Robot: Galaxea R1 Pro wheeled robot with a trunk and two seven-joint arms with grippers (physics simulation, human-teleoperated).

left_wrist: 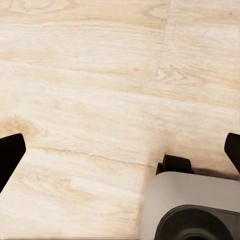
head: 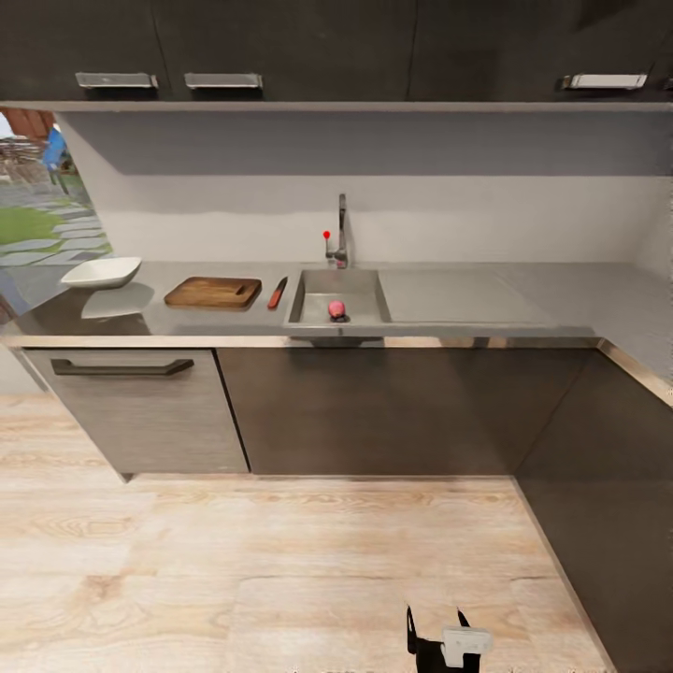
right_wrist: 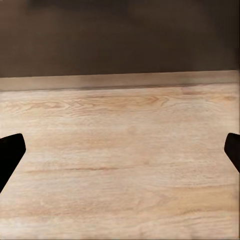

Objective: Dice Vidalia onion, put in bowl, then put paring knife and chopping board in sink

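Head view: the countertop (head: 486, 308) runs across the frame above dark cabinets (head: 374, 411) with a bar handle (head: 121, 367). No brand, label or legible writing appears on any surface. From the left along the worktop lie the white bowl (head: 101, 272), the chopping board (head: 213, 293) with its handle slot toward the sink, and the paring knife (head: 278, 293), red handle nearest the front edge, just beside the basin's left rim. The sink (head: 308, 294) holds the Vidalia onion (head: 336, 308), resting at the drain near the front wall. The tap (head: 341, 232) stands behind the basin, its red knob (head: 326, 235) to one side. Upper cabinets (head: 280, 47) span the top edge. At the bottom edge, over the wooden floor (head: 234, 561), a gripper (head: 436, 622) shows two dark fingertips set apart with nothing between them — which arm it belongs to cannot be told here.

Left wrist view: the left gripper (left_wrist: 120, 150) is spread wide, one dark fingertip at each side edge, holding nothing. Pale floor planks (left_wrist: 100, 100) lie beneath, with a grey part of the robot's body (left_wrist: 190, 200) — seen from this camera alone.

Right wrist view: the right gripper (right_wrist: 120, 150) is equally wide apart and holds nothing. The floor (right_wrist: 120, 175) meets a dark cabinet front (right_wrist: 120, 40) along a pale baseboard strip (right_wrist: 120, 81).
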